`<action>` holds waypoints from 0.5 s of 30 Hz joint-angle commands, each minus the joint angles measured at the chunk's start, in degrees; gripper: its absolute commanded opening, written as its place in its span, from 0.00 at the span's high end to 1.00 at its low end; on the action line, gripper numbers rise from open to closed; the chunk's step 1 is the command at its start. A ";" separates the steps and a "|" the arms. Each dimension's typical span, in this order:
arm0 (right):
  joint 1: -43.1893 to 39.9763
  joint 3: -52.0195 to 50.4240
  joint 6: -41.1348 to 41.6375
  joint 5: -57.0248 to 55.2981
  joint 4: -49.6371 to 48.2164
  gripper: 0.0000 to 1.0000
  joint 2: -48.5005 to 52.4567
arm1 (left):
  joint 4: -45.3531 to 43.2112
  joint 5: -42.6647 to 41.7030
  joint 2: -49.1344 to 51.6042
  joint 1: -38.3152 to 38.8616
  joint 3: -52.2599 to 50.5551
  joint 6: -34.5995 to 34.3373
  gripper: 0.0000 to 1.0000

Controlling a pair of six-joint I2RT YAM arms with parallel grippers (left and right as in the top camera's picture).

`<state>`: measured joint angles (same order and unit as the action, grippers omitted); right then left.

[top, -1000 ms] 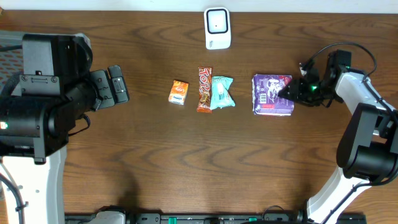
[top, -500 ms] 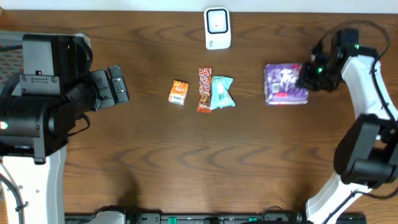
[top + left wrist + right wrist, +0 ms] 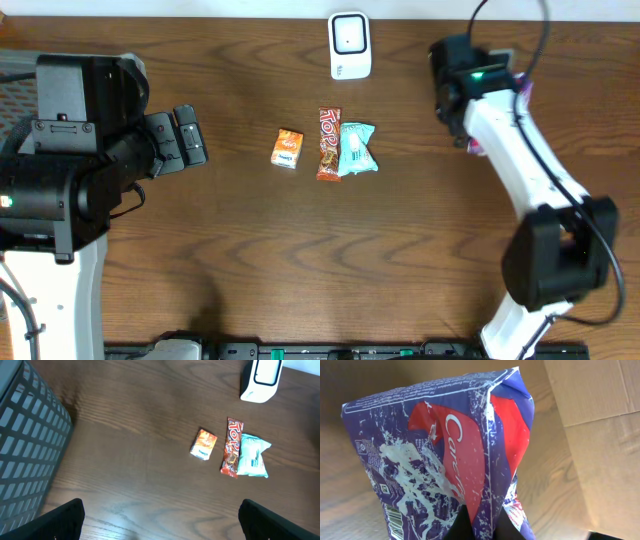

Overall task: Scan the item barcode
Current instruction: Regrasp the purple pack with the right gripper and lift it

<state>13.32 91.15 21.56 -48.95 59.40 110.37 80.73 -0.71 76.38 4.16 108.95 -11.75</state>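
A purple packet with a red and white design fills the right wrist view, lifted off the table. My right gripper is shut on its lower folded edge. A barcode shows at the packet's lower left corner. In the overhead view the right arm reaches toward the back, right of the white scanner, and hides most of the packet. My left gripper stands open over bare wood at the left, its fingers wide apart and holding nothing.
An orange packet, a red Top bar and a teal packet lie in a row mid-table. A grey mesh basket stands at the far left. A cardboard box lies beyond the held packet.
The right gripper closed on the purple packet, lifted it off the table and swung it toward the back near the scanner. The left arm has not moved.
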 commanded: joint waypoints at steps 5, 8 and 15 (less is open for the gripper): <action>6.40 -2.56 2.58 -2.75 1.29 0.99 10.43 | 0.04 0.31 -0.09 -0.24 0.15 0.55 0.02; 9.66 -2.54 2.58 0.46 1.53 0.94 11.72 | 0.04 0.31 -0.09 -0.24 0.15 0.55 0.02; 14.75 6.34 1.73 9.70 4.26 0.54 9.88 | 0.04 0.31 -0.09 -0.24 0.15 0.55 0.02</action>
<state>27.20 91.85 23.38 -45.74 63.07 121.36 80.73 -0.73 76.36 4.16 108.95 -11.75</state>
